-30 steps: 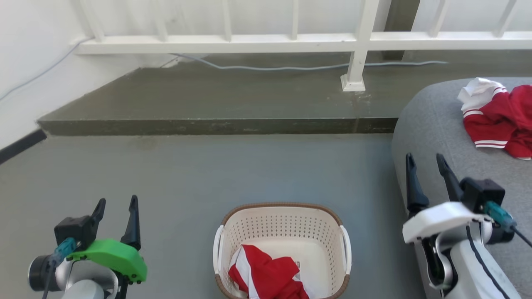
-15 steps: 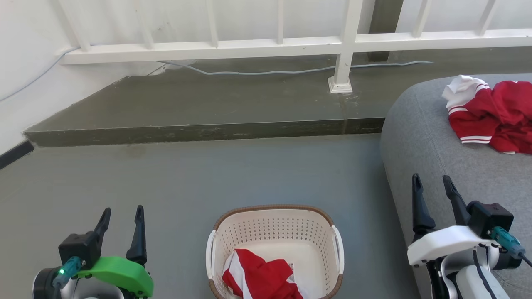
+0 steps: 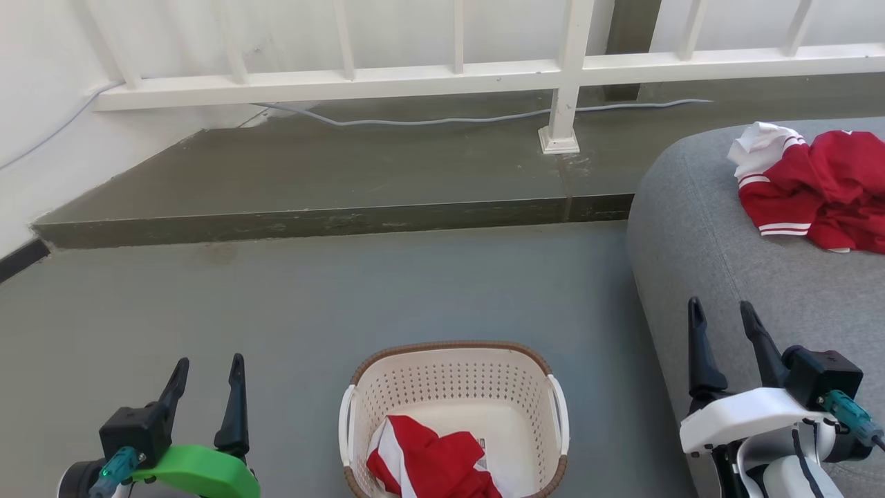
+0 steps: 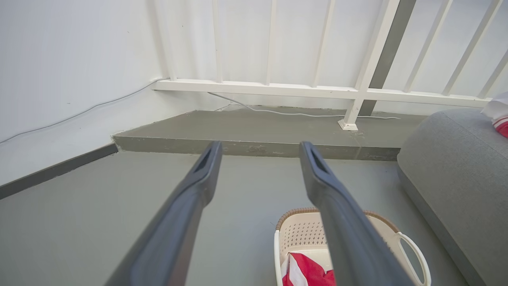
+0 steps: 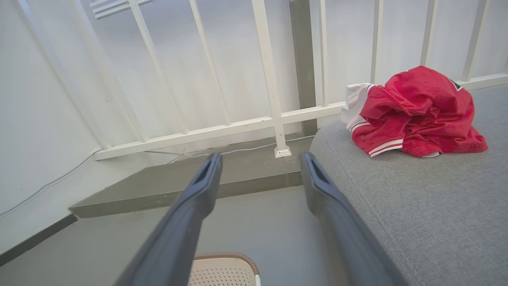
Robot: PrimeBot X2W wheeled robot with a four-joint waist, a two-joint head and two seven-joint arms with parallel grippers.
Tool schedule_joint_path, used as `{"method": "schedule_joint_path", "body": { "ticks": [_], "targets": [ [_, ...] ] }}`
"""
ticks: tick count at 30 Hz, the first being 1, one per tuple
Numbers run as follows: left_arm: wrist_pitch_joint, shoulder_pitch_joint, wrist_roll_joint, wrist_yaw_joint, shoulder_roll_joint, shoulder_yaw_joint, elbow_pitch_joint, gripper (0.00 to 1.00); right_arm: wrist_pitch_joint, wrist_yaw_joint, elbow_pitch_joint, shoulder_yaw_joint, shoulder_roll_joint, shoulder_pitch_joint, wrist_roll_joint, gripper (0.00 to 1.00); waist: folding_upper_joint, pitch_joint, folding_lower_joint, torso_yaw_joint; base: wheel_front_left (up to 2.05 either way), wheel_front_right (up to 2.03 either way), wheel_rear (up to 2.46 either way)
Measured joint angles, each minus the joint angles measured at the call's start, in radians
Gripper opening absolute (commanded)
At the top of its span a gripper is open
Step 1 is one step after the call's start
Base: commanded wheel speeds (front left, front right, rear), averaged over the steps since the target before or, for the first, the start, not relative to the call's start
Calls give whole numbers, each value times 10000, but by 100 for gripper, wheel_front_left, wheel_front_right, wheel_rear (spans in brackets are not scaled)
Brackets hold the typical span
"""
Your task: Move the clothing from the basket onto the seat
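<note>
The basket (image 3: 449,377) is matt perforated plastic, woven-look rim; clothing (image 3: 432,463) in it is soft cloth; the seat (image 3: 691,263) right of the basket is textured fabric

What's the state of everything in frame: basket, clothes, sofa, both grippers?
cream perforated plastic basket with brown rim: upright on the floor, one garment inside.
red-and-white fabric garment in the basket: crumpled, not gripped.
red-and-white fabric garment on the sofa: crumpled heap, resting on top.
large grey fabric sofa: carries one garment.
left gripper: open, empty, left of the basket.
right gripper: open, empty, at the sofa's edge.
</note>
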Motion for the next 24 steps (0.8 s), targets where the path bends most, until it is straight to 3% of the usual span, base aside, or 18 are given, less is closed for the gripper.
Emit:
{"method": "schedule_joint_path", "body": {
  "ticks": [24],
  "targets": [
    [359,497,577,0,-245,433,-872,100,443,-84,-1007,-136,46,380,-190,100,0,169,0,3,0,0,0]
  ]
}}
